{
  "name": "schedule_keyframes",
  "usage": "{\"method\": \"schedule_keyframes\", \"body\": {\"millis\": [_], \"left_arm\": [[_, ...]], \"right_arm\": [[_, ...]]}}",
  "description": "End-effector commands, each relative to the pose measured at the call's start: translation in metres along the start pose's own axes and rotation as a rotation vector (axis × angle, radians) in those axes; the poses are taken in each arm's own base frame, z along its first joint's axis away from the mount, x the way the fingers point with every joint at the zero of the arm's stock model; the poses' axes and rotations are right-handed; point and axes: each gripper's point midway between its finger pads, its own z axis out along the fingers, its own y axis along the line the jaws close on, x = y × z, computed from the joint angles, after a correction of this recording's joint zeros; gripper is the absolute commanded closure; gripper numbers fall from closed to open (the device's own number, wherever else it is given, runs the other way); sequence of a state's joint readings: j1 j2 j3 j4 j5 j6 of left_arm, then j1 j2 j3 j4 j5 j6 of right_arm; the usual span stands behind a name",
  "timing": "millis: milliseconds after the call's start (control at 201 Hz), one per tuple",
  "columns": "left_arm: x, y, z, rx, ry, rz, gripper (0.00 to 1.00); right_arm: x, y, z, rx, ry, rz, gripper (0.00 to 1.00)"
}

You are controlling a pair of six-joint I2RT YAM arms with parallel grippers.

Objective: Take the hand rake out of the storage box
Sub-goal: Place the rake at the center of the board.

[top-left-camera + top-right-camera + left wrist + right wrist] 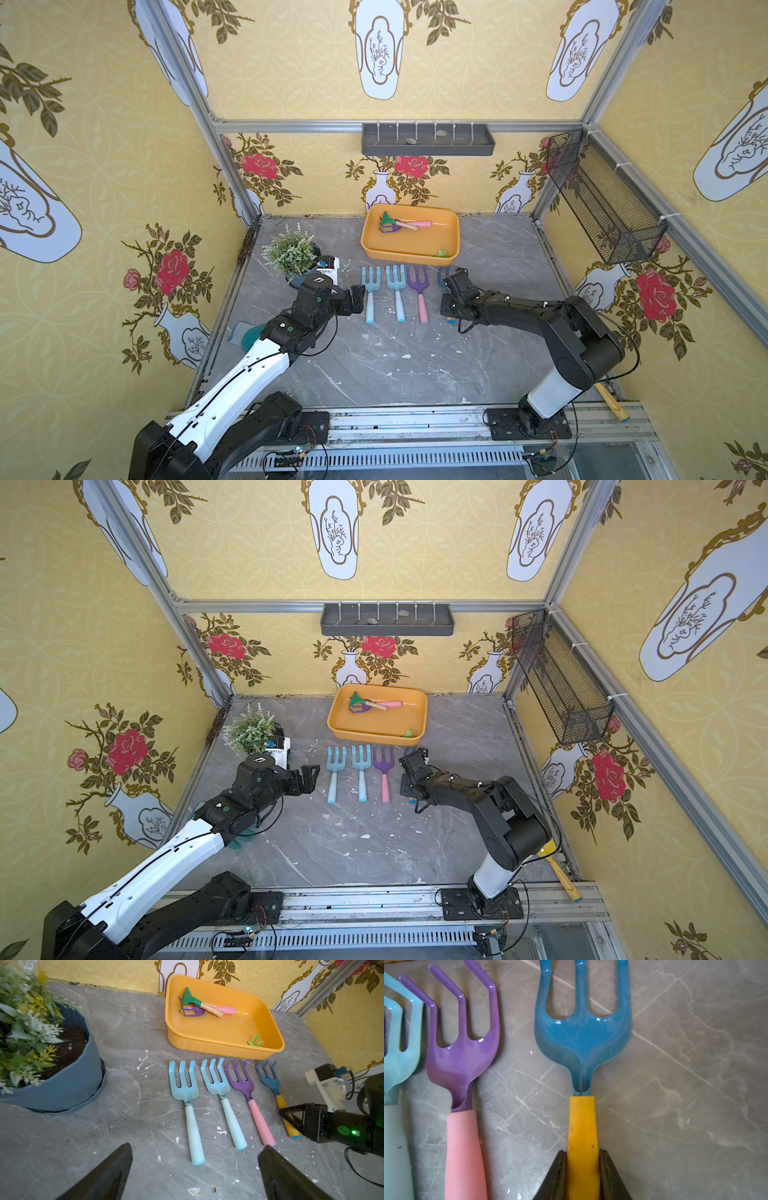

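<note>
Table [395,365] holds four forks [185,1088], storage box [207,1045] two rakes [192,999].

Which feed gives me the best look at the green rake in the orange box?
Left wrist view: the green rake is large and unobstructed in the storage box, lying on a purple tool. Both top views show the rake small and distant. Right wrist view misses it, showing the blue fork instead.

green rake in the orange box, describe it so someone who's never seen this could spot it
Find the orange-yellow storage box by the back wall, behind the row of forks. In its far half two tools cross. The green rake lies on top: fan-shaped green head, bare wooden handle, unlike the purple, pink-handled rake beneath.
</note>
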State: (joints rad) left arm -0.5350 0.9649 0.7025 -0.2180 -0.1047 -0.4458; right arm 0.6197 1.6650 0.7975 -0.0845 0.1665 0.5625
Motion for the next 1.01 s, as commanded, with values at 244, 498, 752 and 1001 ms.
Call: {"method": "schedule_keyframes", "body": {"millis": [244, 498, 752, 1001], "left_arm": [[0.0, 0.004, 0.001, -0.017, -0.003, 0.017, 0.0], [0.0, 0.005, 0.003, -0.022, -0.001, 0.017, 0.0], [0.001, 0.005, 0.004, -0.019, 0.005, 0.018, 0.0], [0.001, 0.003, 0.005, -0.006, 0.009, 0.019, 0.0]], "right_arm": [[0.002, 0.008, 0.006, -0.031, 0.018, -0.069, 0.78], [0.01, 0.016, 0.007, -0.085, 0.049, -0.15, 0.78], [0.006, 0.012, 0.004, -0.033, 0.047, -0.168, 0.49], [-0.079, 0.055, -0.056, -0.108, -0.159, -0.235, 0.24]]}}
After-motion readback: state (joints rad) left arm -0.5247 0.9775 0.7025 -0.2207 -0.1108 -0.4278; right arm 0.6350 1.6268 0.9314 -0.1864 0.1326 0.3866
